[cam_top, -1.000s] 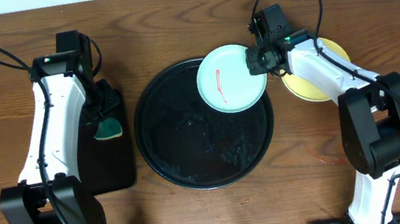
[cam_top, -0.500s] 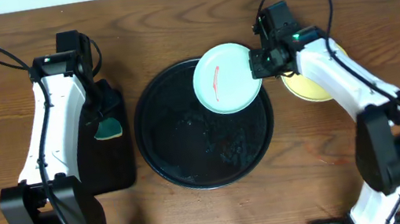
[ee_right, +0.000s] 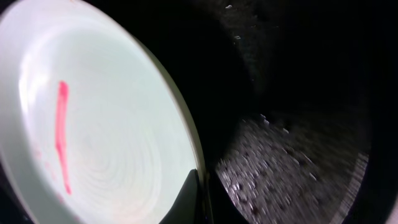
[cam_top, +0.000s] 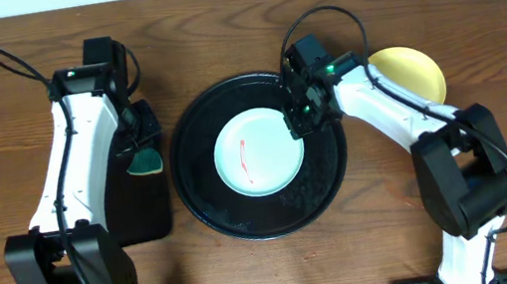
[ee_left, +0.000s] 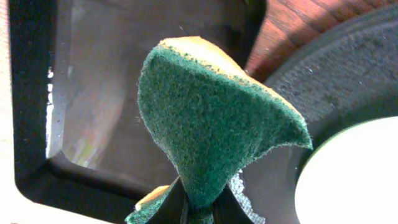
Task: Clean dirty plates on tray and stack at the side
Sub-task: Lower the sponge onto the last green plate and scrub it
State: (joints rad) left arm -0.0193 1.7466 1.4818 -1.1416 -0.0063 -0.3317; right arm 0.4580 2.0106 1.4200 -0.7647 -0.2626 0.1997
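Red-streaked mint plate (cam_top: pixel 255 152) is gripped at right rim by right gripper (cam_top: pixel 293 124), jaws closed on it, at middle of round tray (cam_top: pixel 198 206). Beside tray, green sponge (ee_left: pixel 211 124) is pinched in left gripper (cam_top: pixel 140 139). Step judged: plate positioned for wiping. Next: sponge to be carried onto streak (ee_right: pixel 60 134), plate steadied.

The left arm (cam_top: pixel 73 179) runs from its base along the left side of the tabletop, bends at the far end and folds back. The left gripper (cam_top: pixel 141 147) points down, pinched tight on a green sponge (ee_left: pixel 211 124) (its fingertips meet at the bottom edge of the wrist view). The right arm (cam_top: pixel 390 111) arcs up and leftward with its wrist dipped. The right gripper (cam_top: pixel 294 126) is clamped on the rim of a mint plate (cam_top: pixel 271 154).
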